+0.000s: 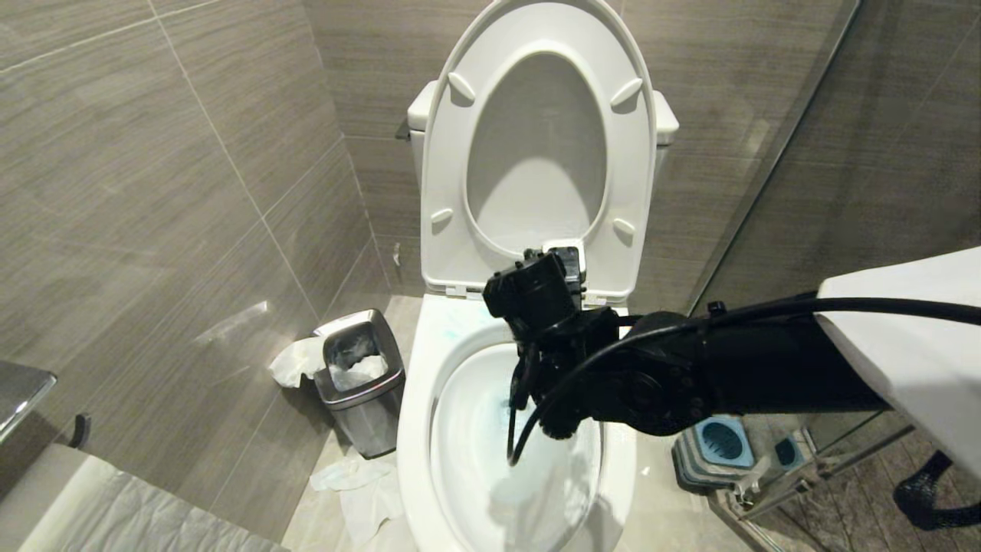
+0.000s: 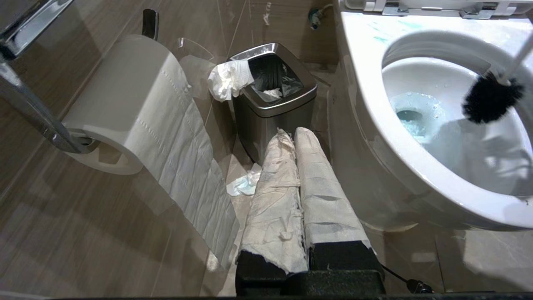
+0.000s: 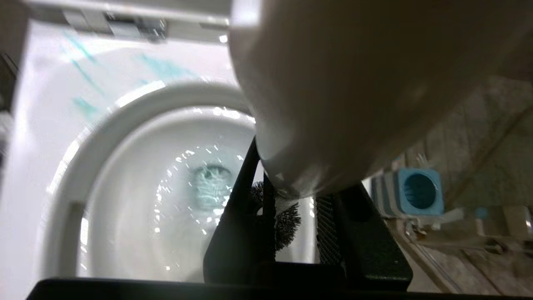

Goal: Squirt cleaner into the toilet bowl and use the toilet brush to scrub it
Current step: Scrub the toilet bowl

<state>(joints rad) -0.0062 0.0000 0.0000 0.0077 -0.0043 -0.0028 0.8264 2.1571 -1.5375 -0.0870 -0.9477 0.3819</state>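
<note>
The white toilet bowl (image 1: 418,399) stands with its seat and lid (image 1: 536,253) raised. Turquoise cleaner smears (image 3: 83,108) streak the back rim, and the water (image 2: 412,118) is tinted pale blue. My right gripper (image 1: 525,383) points down over the bowl, shut on the toilet brush's whitish handle (image 3: 333,104). The black bristle head (image 2: 489,100) hangs inside the bowl above the water, near the right wall. The blue-topped holder (image 1: 720,443) sits on the floor right of the toilet. My left gripper (image 2: 295,135) is parked low beside the bowl, shut, with its fingers wrapped in white tissue.
A steel waste bin (image 1: 360,376) stuffed with tissue stands left of the toilet, with crumpled paper (image 1: 360,483) on the floor near it. A toilet roll (image 2: 125,104) hangs on the left wall. A glass partition (image 1: 766,192) closes the right side.
</note>
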